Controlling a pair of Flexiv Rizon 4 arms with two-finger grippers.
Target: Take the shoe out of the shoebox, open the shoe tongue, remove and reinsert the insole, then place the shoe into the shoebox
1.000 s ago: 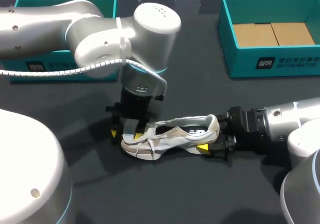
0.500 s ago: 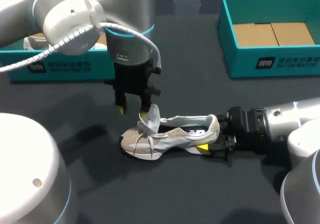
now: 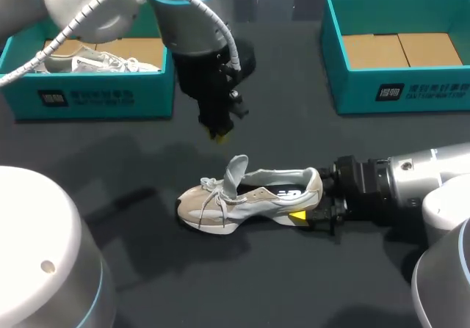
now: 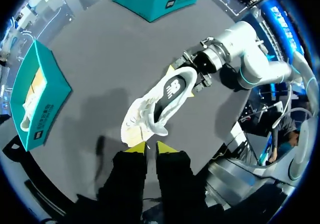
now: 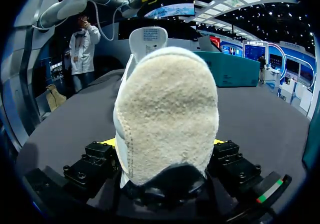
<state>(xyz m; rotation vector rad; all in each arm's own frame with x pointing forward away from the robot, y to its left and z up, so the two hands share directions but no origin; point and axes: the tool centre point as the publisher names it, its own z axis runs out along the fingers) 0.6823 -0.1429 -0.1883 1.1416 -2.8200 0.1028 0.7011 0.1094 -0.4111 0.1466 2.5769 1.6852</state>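
- Dark tabletop (image 3: 294, 284) carried the whole scene, with a teal shoebox at each upper corner of the head view.
- Left gripper (image 3: 220, 133) hung just above centre frame, over the table and clear of the shoe; its yellow-tipped fingers (image 4: 135, 149) stood close together with nothing between them.
- Right gripper (image 3: 301, 202) entered from the right edge, lying low along the table, and was clamped on the heel of the shoe (image 3: 250, 199), one finger on each side, as its own wrist view confirmed.
- Shoe lay on its sole at lower centre, toe toward the left of the frame, out of both boxes.
- Tongue (image 3: 236, 170) stood upright, pulled away from the laces, leaving the shoe's mouth open.
- Insole (image 4: 172, 88) appeared to lie flat inside the shoe, dark with a pale mark.
- Left shoebox (image 3: 95, 97), upper left, held a second shoe (image 3: 95, 62); the right shoebox (image 3: 396, 86), upper right, showed only its brown cardboard floor.
- Progress, as judged: taking the shoe out and opening the tongue looked complete. Removing and reinserting the insole seemingly remained, and so did returning the shoe to a box.
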